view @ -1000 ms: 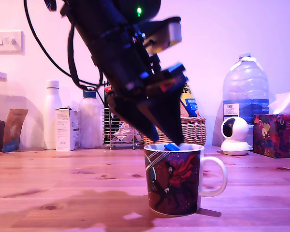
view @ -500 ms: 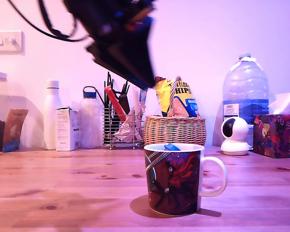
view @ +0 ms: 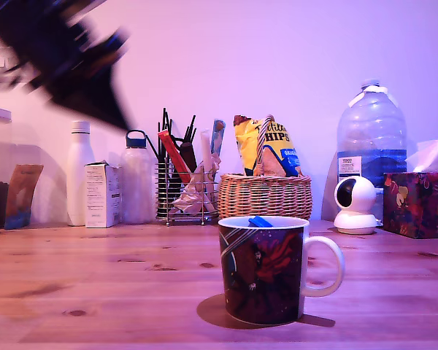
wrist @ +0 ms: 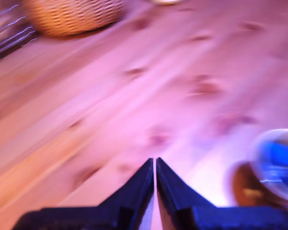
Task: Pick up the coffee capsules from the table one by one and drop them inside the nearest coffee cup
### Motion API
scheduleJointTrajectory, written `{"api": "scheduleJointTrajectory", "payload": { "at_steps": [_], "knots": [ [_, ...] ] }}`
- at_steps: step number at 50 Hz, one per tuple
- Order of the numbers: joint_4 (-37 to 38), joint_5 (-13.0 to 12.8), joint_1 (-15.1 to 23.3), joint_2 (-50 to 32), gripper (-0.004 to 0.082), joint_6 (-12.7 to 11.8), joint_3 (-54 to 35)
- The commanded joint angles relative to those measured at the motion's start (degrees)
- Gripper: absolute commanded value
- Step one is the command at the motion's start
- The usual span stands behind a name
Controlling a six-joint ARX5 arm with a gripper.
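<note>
The coffee cup [view: 266, 270], a dark mug with red-caped artwork and a white handle, stands on the pine table [view: 95, 292] near the front. A blue coffee capsule [view: 260, 221] pokes above its rim. In the wrist view the cup [wrist: 278, 165] appears blurred, with blue capsules [wrist: 284, 155] inside it. My gripper [view: 118, 117] is a dark blur high at the exterior view's left, well away from the cup. Seen from the wrist, the gripper [wrist: 154, 162] has its fingers together with nothing between them, above bare table [wrist: 110, 96].
Along the back wall stand a wicker basket [view: 264, 195] with a crisps bag, a wire utensil rack [view: 179, 186], white bottles [view: 79, 171], a small box [view: 102, 195], a water jug [view: 371, 138], a white camera [view: 354, 205] and a tissue box [view: 417, 204]. The basket [wrist: 72, 17] also shows from the wrist.
The arm has swung up and towards the exterior view's left, away from above the cup. The blue capsule stays in the cup, which has not moved.
</note>
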Motion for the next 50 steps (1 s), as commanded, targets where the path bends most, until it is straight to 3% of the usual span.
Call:
{"api": "scheduleJointTrajectory", "payload": {
  "at_steps": [1, 15, 26, 32, 50],
  "knots": [
    [2.71, 0.7, 2.1, -1.92, -0.0024, -0.63, -3.52],
    [13.03, 2.21, 13.2, -7.61, -0.0024, -4.98, -14.56],
    [16.92, 3.02, 19.15, -14.49, -0.0024, -7.56, -22.05],
    [17.29, 4.09, 20.61, -19.39, -0.0024, -7.76, -25.38],
    [15.65, 3.98, 20.94, -37.7, -0.0024, -12.9, -32.28]
  ]
}}
